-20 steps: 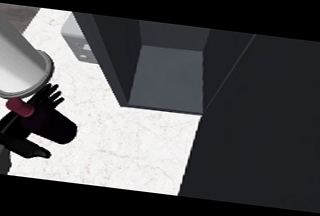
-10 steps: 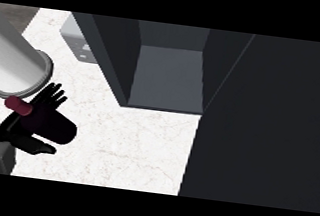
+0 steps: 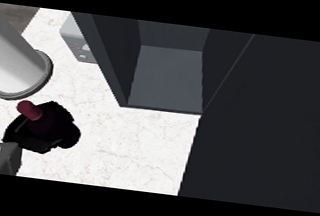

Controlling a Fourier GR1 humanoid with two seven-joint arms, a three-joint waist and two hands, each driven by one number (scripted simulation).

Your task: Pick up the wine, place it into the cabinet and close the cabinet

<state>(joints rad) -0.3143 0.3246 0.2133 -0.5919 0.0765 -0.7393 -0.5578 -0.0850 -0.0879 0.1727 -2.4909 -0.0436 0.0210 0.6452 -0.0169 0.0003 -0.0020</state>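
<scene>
— Head view: where is the wine (image 3: 29, 109)?
— At lower left above the tabletop (image 3: 129, 141), its dark red top showing. The left hand (image 3: 44, 133) is curled round it (bottle body mostly hidden).
— The cabinet (image 3: 168, 65)?
— Open, up and to the right of the hand.

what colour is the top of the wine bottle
Dark red, a maroon cap on the wine bottle, seen in the head view, above the black hand curled round it.
</scene>
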